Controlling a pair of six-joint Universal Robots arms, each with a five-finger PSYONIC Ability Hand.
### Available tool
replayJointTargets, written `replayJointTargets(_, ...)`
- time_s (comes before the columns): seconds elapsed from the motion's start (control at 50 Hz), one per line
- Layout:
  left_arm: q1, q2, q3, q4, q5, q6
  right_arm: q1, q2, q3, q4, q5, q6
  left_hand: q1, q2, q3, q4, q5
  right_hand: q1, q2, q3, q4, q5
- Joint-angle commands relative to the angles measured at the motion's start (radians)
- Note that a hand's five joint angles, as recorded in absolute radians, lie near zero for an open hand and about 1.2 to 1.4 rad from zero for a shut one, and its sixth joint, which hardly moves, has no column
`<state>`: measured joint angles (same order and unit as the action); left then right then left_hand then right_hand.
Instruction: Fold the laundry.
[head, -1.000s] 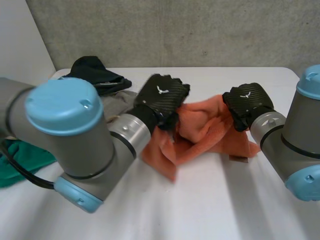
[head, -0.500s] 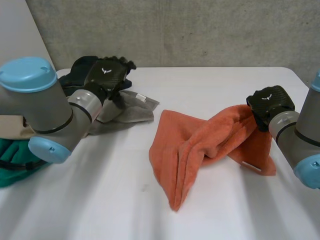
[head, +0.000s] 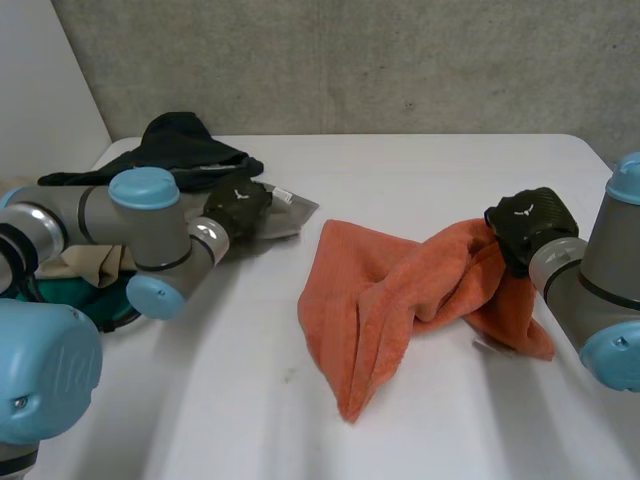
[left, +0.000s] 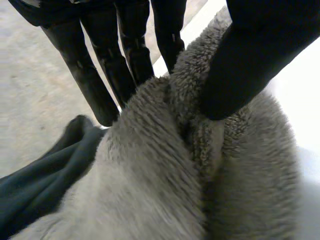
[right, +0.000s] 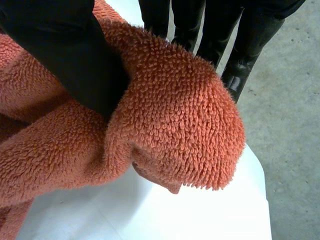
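Note:
An orange towel (head: 390, 290) lies crumpled across the middle of the white table (head: 420, 170). Its right end is lifted by my right hand (head: 525, 225), which is shut on it. In the right wrist view the thumb (right: 65, 55) pinches a fold of orange towel (right: 175, 115) against the fingers (right: 240, 55). My left hand (head: 238, 208) is at the back left on a grey towel (head: 292, 213). In the left wrist view a ridge of grey towel (left: 165, 190) stands pinched between the thumb (left: 255, 55) and the fingers (left: 100, 80).
A dark garment (head: 185, 145) lies heaped behind the grey towel, seen as dark cloth (left: 35, 180) beside it in the left wrist view. A beige cloth (head: 90, 262) and a green cloth (head: 75, 298) lie at the table's left edge, under my left arm.
My left hand let go of the orange towel, swung to the back left and closed on the grey towel. My right hand kept its grip and drew the towel's end slightly right.

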<state>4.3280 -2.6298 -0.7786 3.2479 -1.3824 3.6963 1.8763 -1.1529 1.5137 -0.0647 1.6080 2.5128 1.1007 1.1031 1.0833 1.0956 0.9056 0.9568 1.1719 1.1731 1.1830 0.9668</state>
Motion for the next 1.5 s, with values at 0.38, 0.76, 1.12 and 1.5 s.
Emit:
replayJointTargets(0.38,0.219,0.320,-0.119,0.481,-0.396,0.145,0.023,0.025,0.002,0.002,-0.003,0.000,-0.926,-0.929,-0.909,-0.921,-0.906,0.439,0.224,0.223,0.213,0.255)
replayJointTargets(0.76,-0.004,0.326,-0.347,0.242,-0.127,0.097,0.020,0.022,0.003,0.003,-0.010,-0.002,-0.902,-0.904,-0.885,-0.897,-0.881,0.439,0.224,0.223,0.213,0.255)
replayJointTargets(1.12,0.096,0.047,-0.059,0.162,-0.158,0.088,0.021,0.030,0.008,0.000,-0.010,-0.003,-0.577,-0.579,-0.559,-0.571,-0.556,0.439,0.224,0.223,0.213,0.255)
replayJointTargets(1.5,0.318,0.040,-0.016,0.211,-0.371,0.403,0.026,0.048,0.006,0.000,-0.010,-0.008,-0.444,-0.446,-0.426,-0.439,-0.423,0.439,0.224,0.223,0.213,0.255)
